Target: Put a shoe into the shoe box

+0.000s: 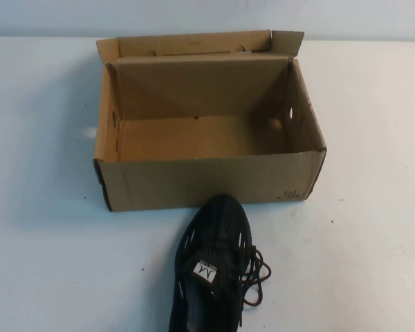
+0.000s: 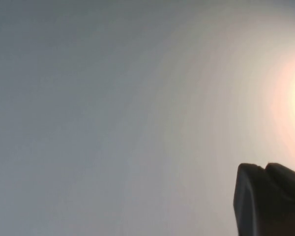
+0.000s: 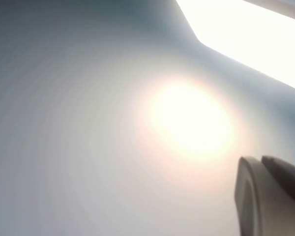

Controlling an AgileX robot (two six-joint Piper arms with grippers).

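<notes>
The black knit shoe point(image 1: 213, 273) lies on the white table at the near edge, toe pointing at the box's near wall and almost touching it, laces spilling to its right. The brown cardboard shoe box point(image 1: 207, 181) stands open mid-table, flap lid leaning back, nothing inside. Neither arm shows in the high view. My left gripper point(image 2: 263, 166) shows only in the left wrist view, fingers together, against the pale ceiling. My right gripper point(image 3: 259, 158) shows only in the right wrist view, fingers together, against the pale ceiling with a bright glare spot.
The white table point(image 1: 41, 263) spreads to the left and right of the box and shoe. The box's lid flap point(image 1: 194, 43) stands up at the far side near the back wall.
</notes>
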